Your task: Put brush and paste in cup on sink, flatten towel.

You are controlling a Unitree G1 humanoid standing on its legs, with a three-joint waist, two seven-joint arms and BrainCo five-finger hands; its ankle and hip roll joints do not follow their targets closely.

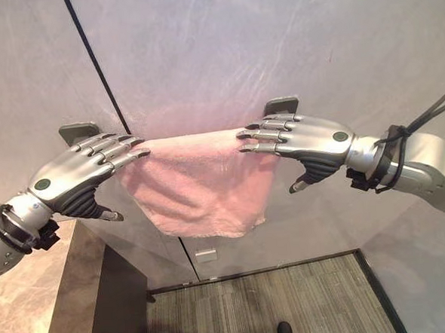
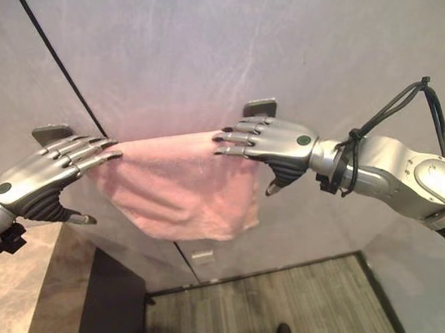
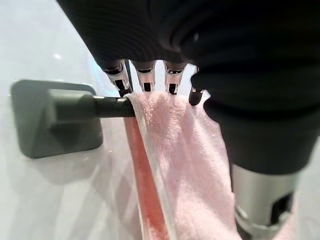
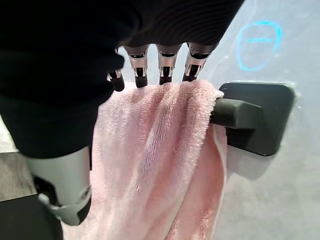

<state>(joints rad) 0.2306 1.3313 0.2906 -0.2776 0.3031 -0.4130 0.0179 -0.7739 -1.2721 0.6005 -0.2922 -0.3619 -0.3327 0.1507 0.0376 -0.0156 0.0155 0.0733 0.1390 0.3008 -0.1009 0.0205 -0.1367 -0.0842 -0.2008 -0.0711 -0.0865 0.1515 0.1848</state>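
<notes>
Pink terry towel (image 1: 197, 185) hangs over the dark metal rail (image 3: 112, 106) on your grey wall. In the eye views, your left hand (image 1: 83, 173) at nine o'clock and right hand (image 1: 304, 140) at three rest released, fingers straight on the towel's top. Wrist views show fingertips (image 4: 164, 75) touching cloth by each dark square bracket (image 4: 260, 117).

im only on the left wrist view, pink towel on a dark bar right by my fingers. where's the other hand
Observer: The right hand rests its straight fingers on top of the pink terry towel, at the opposite end of the dark wall-mounted bar.
Operator: does the towel hang even
Observer: No. Its lower edge sags in a curve, lowest toward the right hand's side.
Operator: my left hand gripping it?
Observer: No, the left hand lies flat on the towel's top edge, thumb hanging free below.
</notes>
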